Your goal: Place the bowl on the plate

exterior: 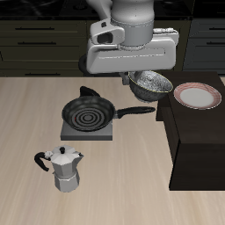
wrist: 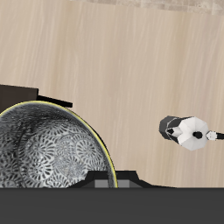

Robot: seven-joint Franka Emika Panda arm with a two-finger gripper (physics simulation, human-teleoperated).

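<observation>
The hand (exterior: pixel 141 74) grips the bowl (exterior: pixel 151 83) by its rim and carries it above the tabletop (exterior: pixel 35 114), just beside the plate (exterior: pixel 197 96). The plate rests on a dark raised stand (exterior: pixel 195 149). Translate the bowl sideways until it is centred over the plate, keep it level, then lower. Keep clear of the frying pan (exterior: pixel 88 112) handle below. The moka pot (exterior: pixel 63 168) stands well apart.

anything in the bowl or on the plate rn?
Plate is bare. Bowl shows only its speckled inside; the gripper body covers part of it in both views, so that part can't be checked.
</observation>
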